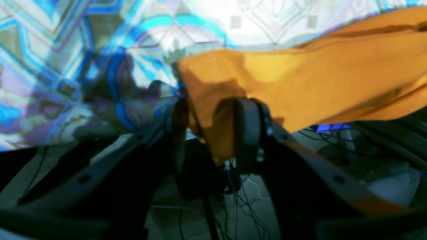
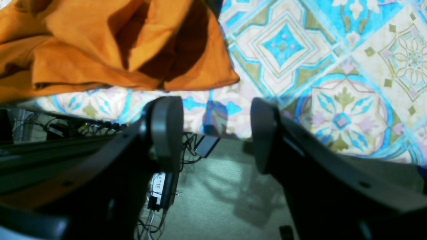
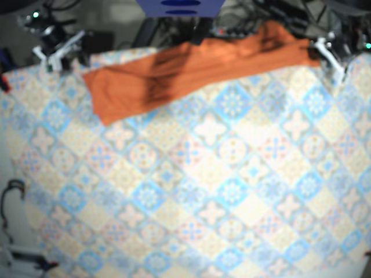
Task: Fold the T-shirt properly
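The orange T-shirt lies as a long band along the table's far edge. In the left wrist view a bunched end of the T-shirt shows through the gap between the fingers of my left gripper, which is part open above it. The cloth stretches away to the right, partly off the table. In the base view that gripper sits at the shirt's right end. My right gripper is open with nothing between its fingers, just short of the shirt's rumpled other end. From above, the right gripper stands left of the shirt.
A patterned blue and cream cloth covers the table. Beyond the far edge are floor and tangled cables. A dark blue object sits behind the shirt. A cable loop lies off the left side.
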Tool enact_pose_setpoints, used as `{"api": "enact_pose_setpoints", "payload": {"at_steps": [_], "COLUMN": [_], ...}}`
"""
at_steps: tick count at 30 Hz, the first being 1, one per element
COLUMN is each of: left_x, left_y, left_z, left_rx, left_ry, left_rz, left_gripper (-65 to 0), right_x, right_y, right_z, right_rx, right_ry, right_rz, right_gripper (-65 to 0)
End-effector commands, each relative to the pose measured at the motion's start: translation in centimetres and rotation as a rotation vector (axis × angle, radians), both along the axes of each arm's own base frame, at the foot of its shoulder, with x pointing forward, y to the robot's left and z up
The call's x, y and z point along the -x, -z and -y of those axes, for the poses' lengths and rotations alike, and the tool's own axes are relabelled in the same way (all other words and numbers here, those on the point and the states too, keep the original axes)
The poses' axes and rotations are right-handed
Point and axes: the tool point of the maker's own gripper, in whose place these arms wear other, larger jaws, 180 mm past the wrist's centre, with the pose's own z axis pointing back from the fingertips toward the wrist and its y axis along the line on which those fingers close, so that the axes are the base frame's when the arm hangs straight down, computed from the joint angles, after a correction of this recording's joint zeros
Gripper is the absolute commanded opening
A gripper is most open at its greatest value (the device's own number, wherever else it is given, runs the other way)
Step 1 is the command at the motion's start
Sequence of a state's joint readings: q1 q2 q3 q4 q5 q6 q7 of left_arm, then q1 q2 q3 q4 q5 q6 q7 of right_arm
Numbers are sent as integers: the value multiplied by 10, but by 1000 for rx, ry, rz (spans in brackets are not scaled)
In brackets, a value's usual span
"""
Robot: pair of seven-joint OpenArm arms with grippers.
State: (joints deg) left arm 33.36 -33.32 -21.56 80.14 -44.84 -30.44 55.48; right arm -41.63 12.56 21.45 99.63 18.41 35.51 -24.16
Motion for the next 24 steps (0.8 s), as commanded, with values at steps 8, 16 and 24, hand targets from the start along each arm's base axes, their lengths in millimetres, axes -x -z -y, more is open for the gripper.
{"api": "enact_pose_setpoints", "payload": {"at_steps": [8,16,24], "left_x": [0,6,6], "left_y": [-4,4,6], "left_z": [-4,12,16], "left_rx": [-9,24,30], "left_ry": [13,28,34], "left_rz": [5,-14,-18], "left_gripper": [-416,-416,-416], "right_x": [-5,-6,-35], "right_y": [-9,-10,-16], "right_z": [3,4,14], "right_rx": [-2,5,77], "right_ry": [-3,-8,-58], "right_rz": [36,33,-1], "right_gripper": [-331,-331,-317]}}
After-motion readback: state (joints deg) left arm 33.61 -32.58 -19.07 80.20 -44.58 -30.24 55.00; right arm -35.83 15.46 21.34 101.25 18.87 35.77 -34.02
